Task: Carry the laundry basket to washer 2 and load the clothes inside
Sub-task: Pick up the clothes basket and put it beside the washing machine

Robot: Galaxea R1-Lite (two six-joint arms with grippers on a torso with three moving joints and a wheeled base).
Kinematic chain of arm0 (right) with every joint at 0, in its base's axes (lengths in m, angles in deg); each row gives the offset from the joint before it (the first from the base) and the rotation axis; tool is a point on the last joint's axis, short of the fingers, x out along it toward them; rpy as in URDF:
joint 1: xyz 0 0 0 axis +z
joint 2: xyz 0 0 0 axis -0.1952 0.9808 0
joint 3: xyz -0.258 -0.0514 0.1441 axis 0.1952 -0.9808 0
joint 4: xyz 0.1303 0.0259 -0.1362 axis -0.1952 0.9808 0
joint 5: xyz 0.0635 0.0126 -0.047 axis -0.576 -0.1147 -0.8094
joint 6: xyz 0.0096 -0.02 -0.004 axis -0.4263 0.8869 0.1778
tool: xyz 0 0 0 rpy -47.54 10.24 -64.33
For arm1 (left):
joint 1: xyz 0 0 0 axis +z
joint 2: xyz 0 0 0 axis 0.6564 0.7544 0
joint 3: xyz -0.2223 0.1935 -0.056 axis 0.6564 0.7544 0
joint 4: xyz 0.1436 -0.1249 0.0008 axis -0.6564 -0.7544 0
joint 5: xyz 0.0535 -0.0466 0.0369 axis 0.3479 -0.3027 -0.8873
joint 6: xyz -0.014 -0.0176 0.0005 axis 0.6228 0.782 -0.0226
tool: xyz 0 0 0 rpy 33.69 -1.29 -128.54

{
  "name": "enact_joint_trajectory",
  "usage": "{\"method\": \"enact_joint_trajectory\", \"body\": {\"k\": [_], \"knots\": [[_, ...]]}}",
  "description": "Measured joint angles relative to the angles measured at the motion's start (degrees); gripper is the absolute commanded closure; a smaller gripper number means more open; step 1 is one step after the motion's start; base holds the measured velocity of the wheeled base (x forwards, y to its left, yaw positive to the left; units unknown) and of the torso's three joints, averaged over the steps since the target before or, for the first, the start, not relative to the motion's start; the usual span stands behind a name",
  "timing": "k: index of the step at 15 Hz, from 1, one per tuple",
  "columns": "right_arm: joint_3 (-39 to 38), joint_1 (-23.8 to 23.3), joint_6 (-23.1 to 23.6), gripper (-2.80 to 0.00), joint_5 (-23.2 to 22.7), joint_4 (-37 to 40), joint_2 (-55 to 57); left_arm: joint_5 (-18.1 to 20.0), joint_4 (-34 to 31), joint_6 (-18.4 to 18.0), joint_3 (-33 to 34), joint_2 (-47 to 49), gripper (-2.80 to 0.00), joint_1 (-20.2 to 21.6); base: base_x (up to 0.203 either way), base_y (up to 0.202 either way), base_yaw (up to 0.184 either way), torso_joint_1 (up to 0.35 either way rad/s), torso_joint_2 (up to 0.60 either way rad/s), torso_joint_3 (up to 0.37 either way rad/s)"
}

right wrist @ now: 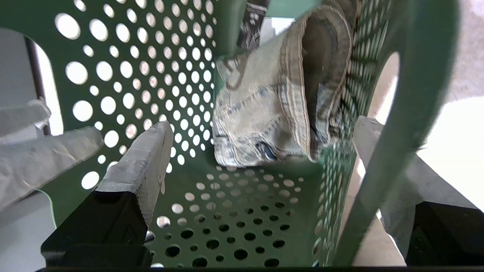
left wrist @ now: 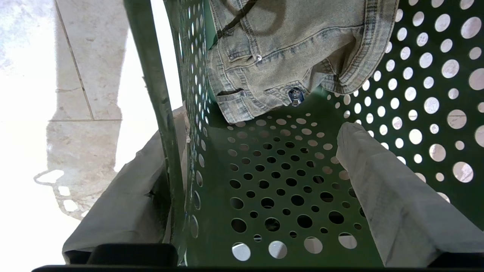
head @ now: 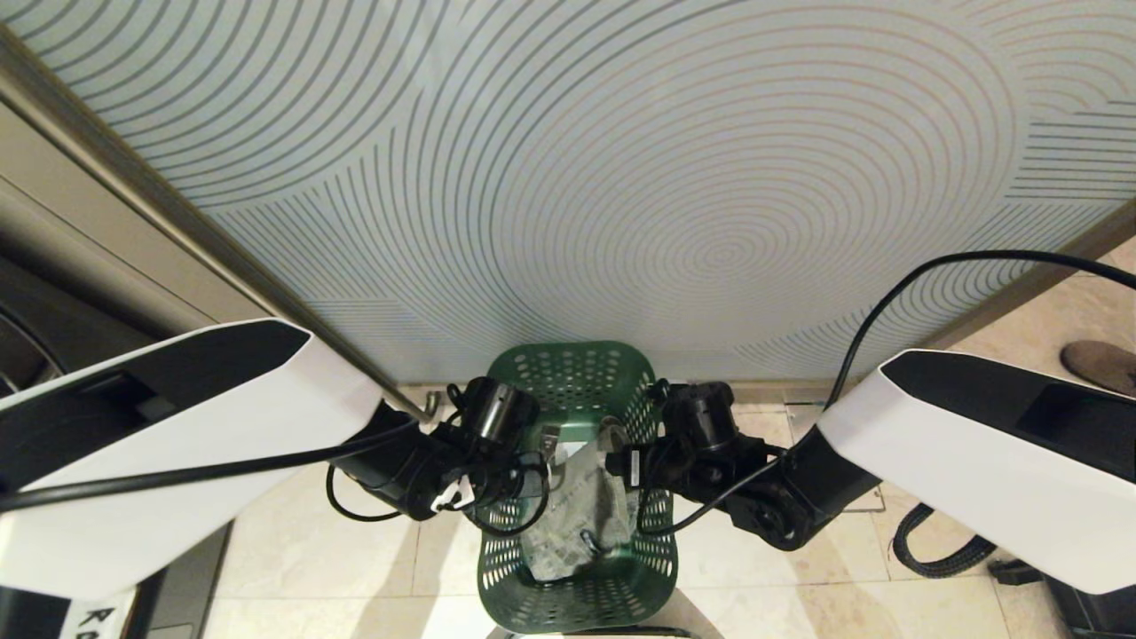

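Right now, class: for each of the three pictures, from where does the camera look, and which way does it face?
Head view: from the head, looking down on the green basket, both arms and a patterned wall.
Left wrist view: behind the left gripper, one finger either side of the basket wall, facing the denim.
Right wrist view: behind the right gripper, likewise straddling the opposite wall.
All three share basket and denim.

Occlusions and cut-offs, basket at both wrists

Head view: both wrists cover the side rims of the laundry basket (head: 577,373); its near end is just inside the frame edge. Clothes (head: 581,519) partly hidden; a pale denim piece, type not determinable. Left gripper (left wrist: 261,181) and right gripper (right wrist: 261,151) straddle opposite basket walls; each outer finger is half hidden behind the rim. Dark object (head: 1100,364) at the right edge, cut off, unidentified.
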Motion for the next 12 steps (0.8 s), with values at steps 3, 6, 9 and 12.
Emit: {"method": "enact_joint_trajectory", "body": {"k": [3,6,9,12], "knots": [[-0.5,0.0,0.0,-2.8,0.1,-0.6,0.2,0.1,0.0,0.0,0.0,0.0,-2.8,-0.1,0.0,0.0,0.0,0.0,0.0,0.0],[-1.2,0.0,0.0,-2.8,0.2,-0.6,0.1,0.1,0.0,0.0,0.0,0.0,-2.8,-0.1,0.0,0.0,0.0,0.0,0.0,0.0],[-1.3,0.0,0.3,-2.8,0.2,-0.5,0.0,0.1,0.0,0.0,0.1,-0.1,-2.8,-0.1,0.0,0.0,0.0,0.0,0.0,0.0],[-0.9,0.0,0.3,-2.8,0.2,-0.3,-0.3,0.1,0.0,0.0,0.1,-0.1,-2.8,-0.1,0.0,0.0,0.0,0.0,0.0,0.0]]}}
